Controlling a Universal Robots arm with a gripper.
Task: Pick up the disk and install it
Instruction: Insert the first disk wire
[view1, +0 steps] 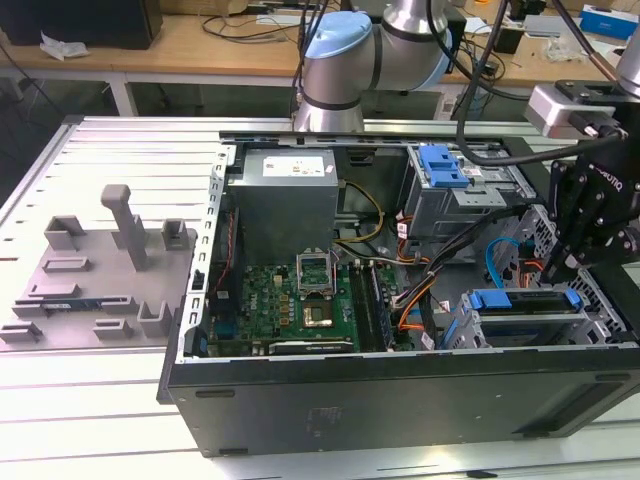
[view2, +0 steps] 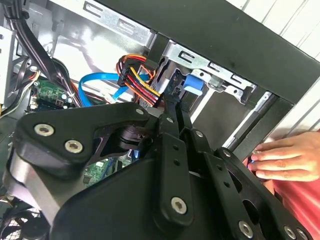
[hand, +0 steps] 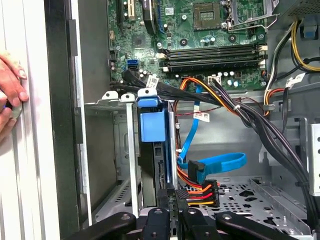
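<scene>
the end effector (view1: 555, 268), grip nearly shut, hung just at one o'clock of the disk (view1: 525, 300) seated in the computer case (view1: 400, 400).

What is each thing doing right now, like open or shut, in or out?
computer case, open, side cover off.
disk, standing in its metal bay, blue frame showing.
robot hand, at the case's open top, close to the disk's end; I cannot tell if it touches.
blue cable, looped loose beside the disk.
person's hand, resting outside the case wall.
</scene>
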